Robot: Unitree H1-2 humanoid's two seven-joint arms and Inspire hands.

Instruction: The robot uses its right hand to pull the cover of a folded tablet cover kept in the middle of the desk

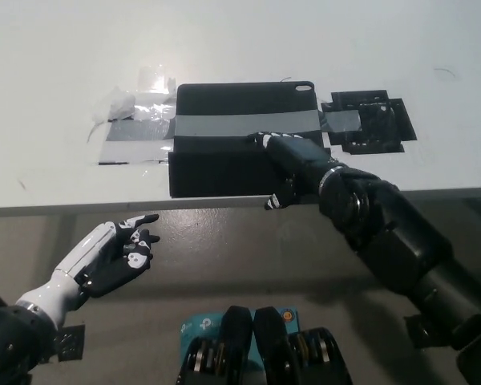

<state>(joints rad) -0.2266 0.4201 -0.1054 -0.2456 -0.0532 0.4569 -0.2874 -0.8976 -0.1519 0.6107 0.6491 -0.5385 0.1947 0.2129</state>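
— Tablet cover lies mid-tabletop, long axis running left to right, taped down by a grey strip. Where's my right hand?

— On the cover's front right part, at the near edge. Its fingers do not grip the flap.

— And my left hand?

— Below the tabletop edge, well apart, fingers released. I judge the right is far nearer.

No words, numbers or brand marks can be read on the tabletop. The tablet cover is plain black with a blank grey band of tape across it. The black patch just right of the cover carries no lettering, and the clear tape to the cover's left is bare too.
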